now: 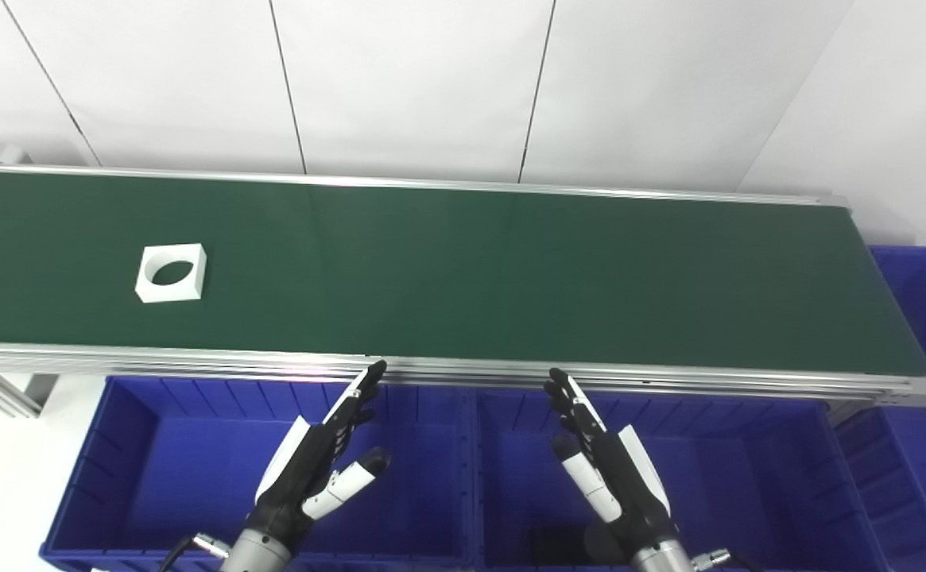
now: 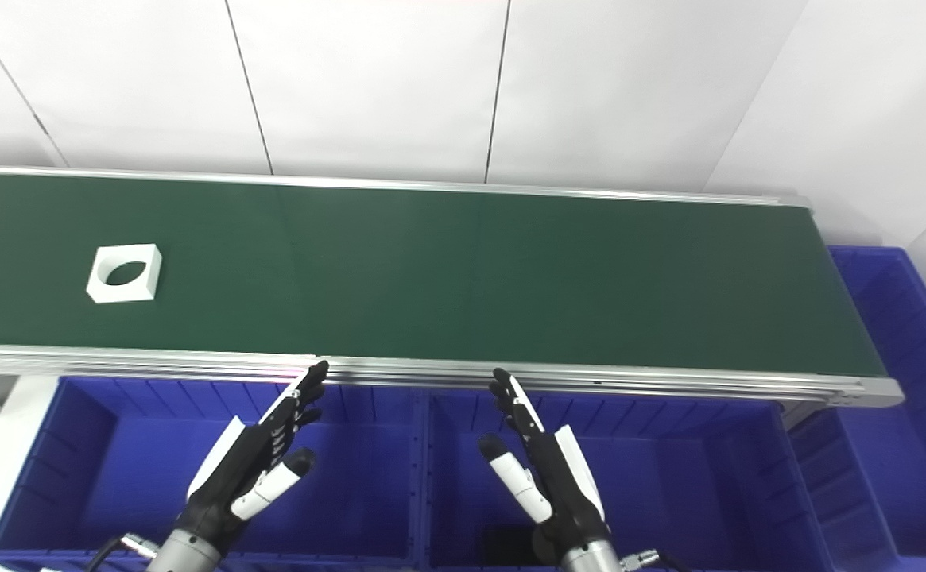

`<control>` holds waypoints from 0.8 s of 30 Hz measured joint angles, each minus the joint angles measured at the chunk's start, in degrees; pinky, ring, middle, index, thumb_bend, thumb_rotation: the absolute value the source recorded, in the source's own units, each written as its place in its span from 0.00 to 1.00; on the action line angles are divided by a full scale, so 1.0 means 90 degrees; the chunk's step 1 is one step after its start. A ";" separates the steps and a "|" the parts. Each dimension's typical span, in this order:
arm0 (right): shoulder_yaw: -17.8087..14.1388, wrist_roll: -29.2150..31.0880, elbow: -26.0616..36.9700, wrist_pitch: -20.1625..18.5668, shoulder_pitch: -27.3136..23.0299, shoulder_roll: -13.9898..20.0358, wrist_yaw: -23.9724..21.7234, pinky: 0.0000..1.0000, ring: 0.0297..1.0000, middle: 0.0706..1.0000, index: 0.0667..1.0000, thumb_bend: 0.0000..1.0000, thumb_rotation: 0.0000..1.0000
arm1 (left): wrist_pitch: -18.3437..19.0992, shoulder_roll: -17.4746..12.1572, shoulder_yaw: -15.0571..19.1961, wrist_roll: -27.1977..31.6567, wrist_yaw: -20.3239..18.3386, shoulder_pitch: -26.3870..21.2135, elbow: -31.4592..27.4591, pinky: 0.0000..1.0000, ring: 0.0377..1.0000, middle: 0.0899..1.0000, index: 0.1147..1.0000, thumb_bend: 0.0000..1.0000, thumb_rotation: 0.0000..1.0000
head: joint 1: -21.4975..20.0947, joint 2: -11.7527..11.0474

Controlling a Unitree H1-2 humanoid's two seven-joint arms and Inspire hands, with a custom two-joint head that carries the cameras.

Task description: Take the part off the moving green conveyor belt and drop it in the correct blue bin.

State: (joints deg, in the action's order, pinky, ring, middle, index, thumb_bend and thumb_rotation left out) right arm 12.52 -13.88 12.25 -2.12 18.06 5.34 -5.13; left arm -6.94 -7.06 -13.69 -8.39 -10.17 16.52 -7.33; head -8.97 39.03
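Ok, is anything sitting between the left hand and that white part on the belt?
Nothing visible. The left hand hangs open over a blue bin, and the white square part lies up-left on the green belt; only bare belt and its near rail lie between.

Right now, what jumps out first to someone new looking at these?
The white square part with a round hole, lying alone on the left stretch of the green conveyor belt. Nearer the camera, the left hand and right hand hang open over the blue bins, holding nothing.
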 measured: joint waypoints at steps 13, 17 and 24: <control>-0.0023 0.0073 -0.0276 0.0250 -0.0025 0.0078 0.0004 0.95 0.96 0.95 0.98 0.66 1.00 | -0.0448 0.0013 0.0011 0.0037 0.0007 -0.0090 -0.0024 0.93 0.98 1.00 0.98 0.70 0.84 | 0.0322 -0.0390; -0.0051 0.0112 -0.0330 0.0289 -0.0032 0.0085 0.0004 0.95 0.95 0.94 0.99 0.65 1.00 | -0.0445 -0.0049 0.0098 0.0020 -0.0006 -0.0257 -0.0469 0.96 0.98 1.00 0.98 0.73 0.78 | 0.0439 -0.0478; -0.0076 0.0194 -0.0505 0.0561 -0.0081 0.0085 0.0004 0.95 0.95 0.94 0.99 0.65 1.00 | 0.0050 -0.0263 0.0436 -0.0135 -0.0064 -0.1007 -0.1196 0.98 1.00 1.00 1.00 0.73 0.68 | 0.0654 -0.0645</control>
State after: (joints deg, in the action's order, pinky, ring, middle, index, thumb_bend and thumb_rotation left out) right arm 11.84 -12.13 7.71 2.93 17.33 6.10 -5.10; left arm -6.50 -9.43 -9.77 -9.61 -10.75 7.45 -18.10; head -3.08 33.22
